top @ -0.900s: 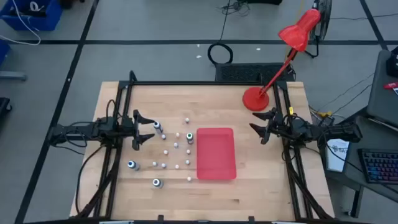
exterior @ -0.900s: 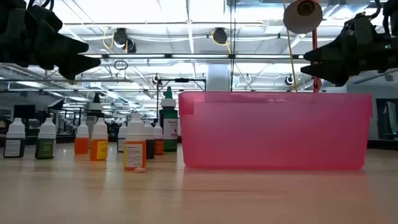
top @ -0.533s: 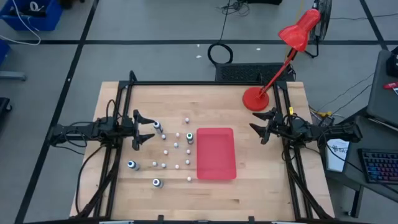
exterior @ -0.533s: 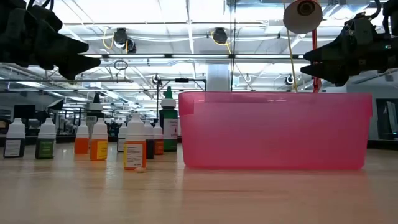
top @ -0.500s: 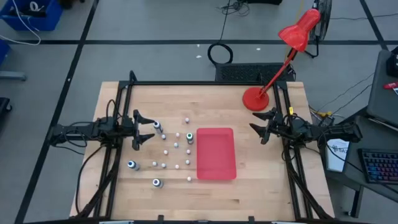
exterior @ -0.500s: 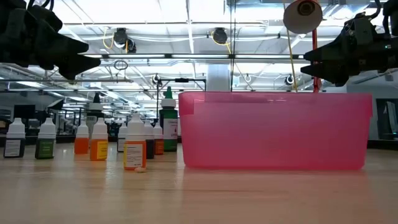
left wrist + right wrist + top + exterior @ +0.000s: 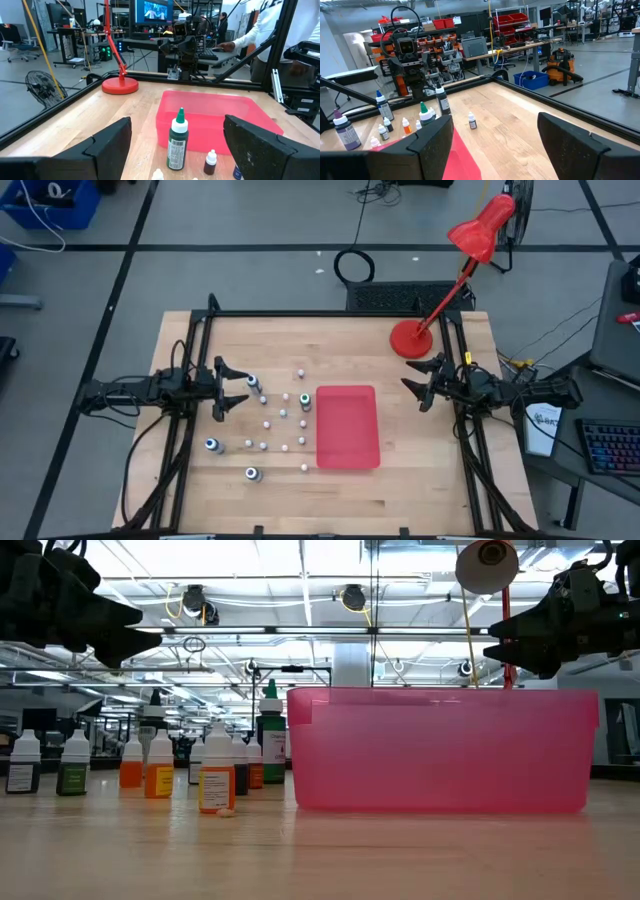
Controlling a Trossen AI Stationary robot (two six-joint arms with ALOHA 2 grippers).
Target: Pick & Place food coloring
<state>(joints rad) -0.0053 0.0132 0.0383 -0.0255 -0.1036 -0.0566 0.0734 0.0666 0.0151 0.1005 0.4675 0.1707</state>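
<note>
Pale wooden desk (image 7: 420, 480) at mid-frame carries the light, slick, tippable food coloring bottles (image 7: 262, 423), left of the red tray (image 7: 347, 427), best pinched around their bodies by the left hand (image 7: 226, 390), wide open and empty like the right hand (image 7: 420, 383).

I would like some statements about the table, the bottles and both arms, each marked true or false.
1. The red tray holds several bottles. False: it is empty; the bottles stand on the table beside it.
2. The left gripper has open jaws and holds nothing. True.
3. The right gripper is shut on a bottle. False: its jaws are open and empty.
4. A red desk lamp stands on the table. True.
5. The tall green bottle lies on its side. False: it stands upright.
</note>
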